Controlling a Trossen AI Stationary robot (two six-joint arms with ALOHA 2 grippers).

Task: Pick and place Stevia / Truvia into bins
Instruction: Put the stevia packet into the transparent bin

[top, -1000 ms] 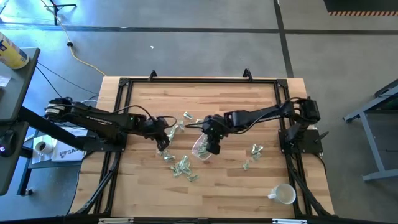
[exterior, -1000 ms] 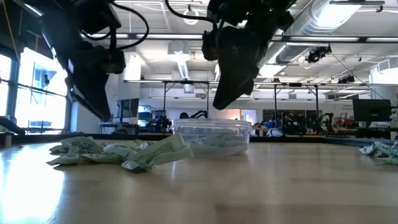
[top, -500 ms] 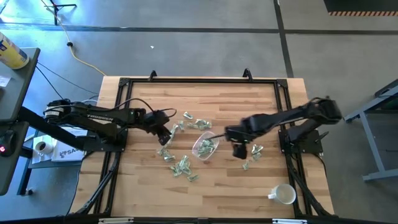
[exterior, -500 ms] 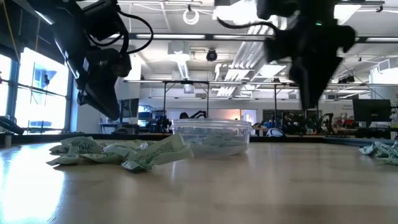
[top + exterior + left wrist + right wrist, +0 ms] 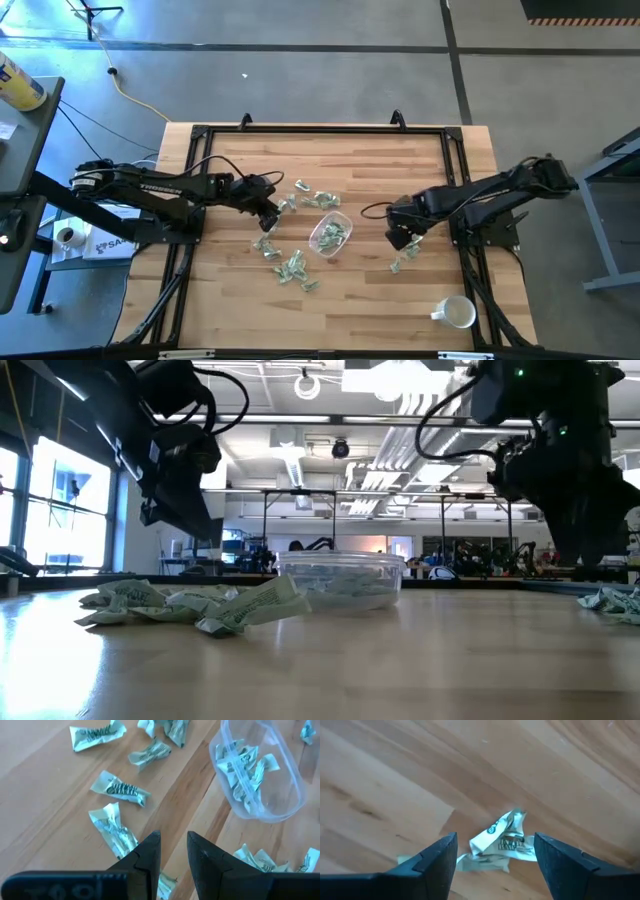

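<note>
On the left side of the wooden table (image 5: 230, 310) the left gripper (image 5: 268, 212) hangs above a scatter of packets (image 5: 268, 249); its wrist view shows the two fingers (image 5: 150, 855) set narrowly apart with nothing visible between them, though whether anything is pinched there cannot be told. Near them lie crumpled green-and-white packets on bare wood, one (image 5: 120, 790) well clear of the fingers. In the middle sits the clear container (image 5: 330, 236), with several packets inside (image 5: 245, 770); from the low view its contents are only a pale blur through the wall (image 5: 345, 582). More packets lie behind it (image 5: 315, 198) and in front (image 5: 294, 268). To the right, the right gripper (image 5: 404, 236) stands with its fingers (image 5: 437, 857) spread wide, straddling a crumpled packet (image 5: 505, 840) without touching it. A white mug (image 5: 457, 313) stands near the table's front right corner.
</note>
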